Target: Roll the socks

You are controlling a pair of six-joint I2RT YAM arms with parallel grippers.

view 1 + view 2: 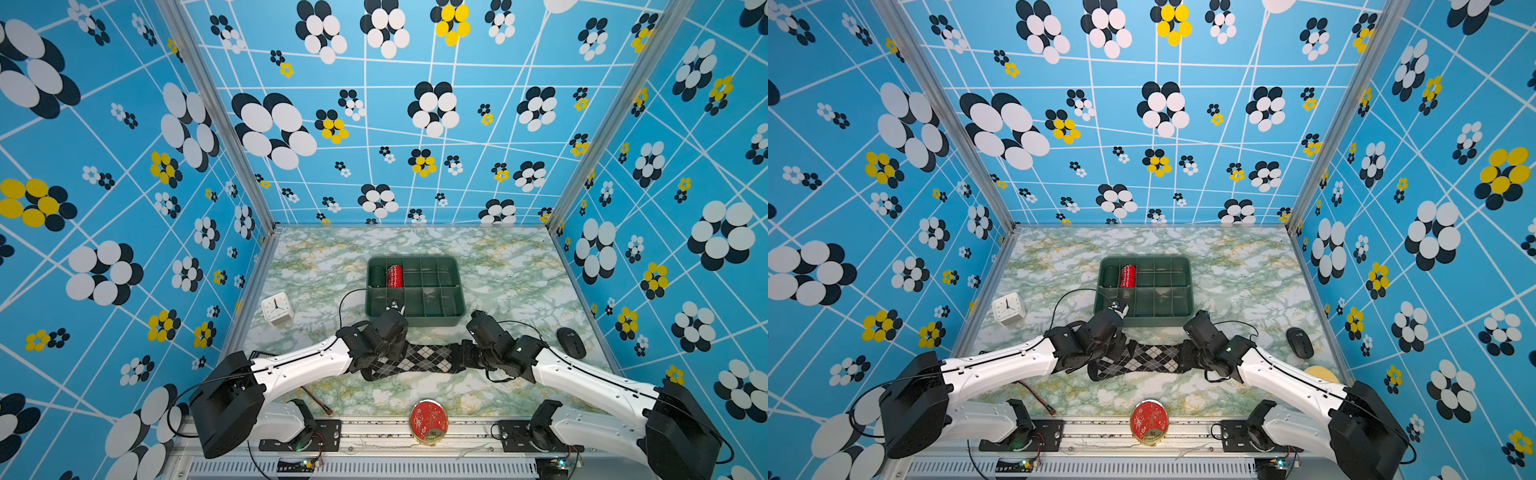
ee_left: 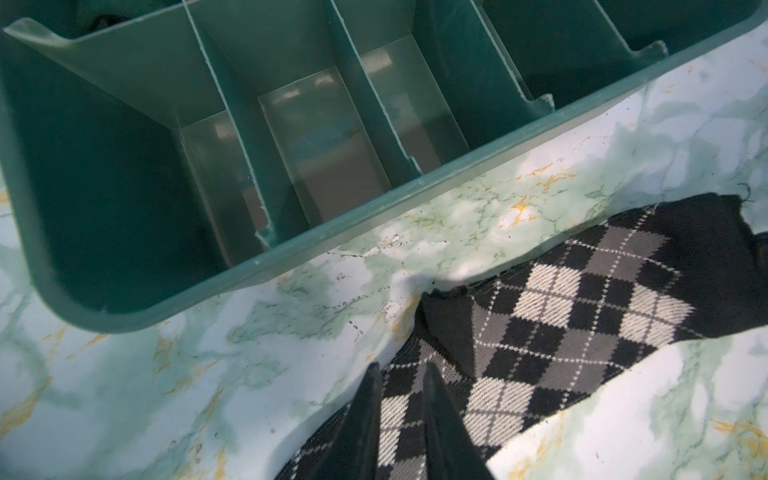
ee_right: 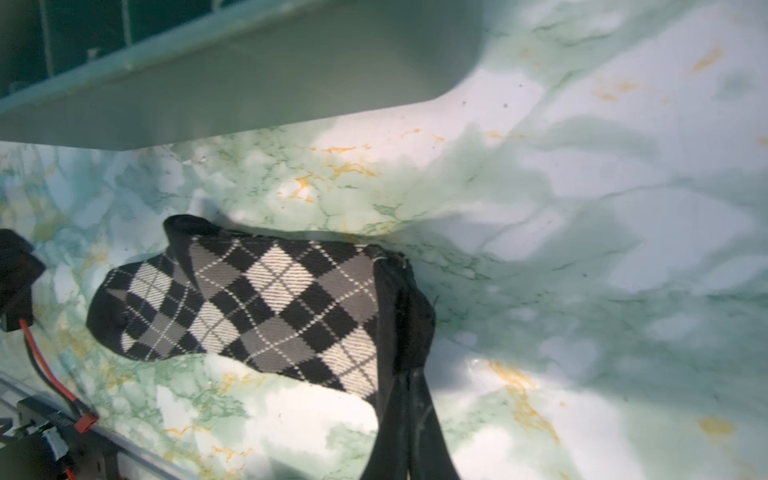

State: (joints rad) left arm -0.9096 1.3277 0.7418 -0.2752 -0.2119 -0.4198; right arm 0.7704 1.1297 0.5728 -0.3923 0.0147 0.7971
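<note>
Left hand (image 2: 402, 368) hovers slightly open over the socks (image 1: 419, 358), right hand (image 3: 409, 374) clamps tight on their black end; tugging could slip that grip.

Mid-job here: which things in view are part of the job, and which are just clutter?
Job: black fabric socks with grey-white argyle diamonds; likely the green plastic divided tray.
Lying about: white square clock; black computer mouse; round red tin; red zigzag roll and dark green roll in the tray.

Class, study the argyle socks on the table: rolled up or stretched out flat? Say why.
Stretched out, not rolled: the socks lie lengthwise on the table, only the right gripper holding one end.
</note>
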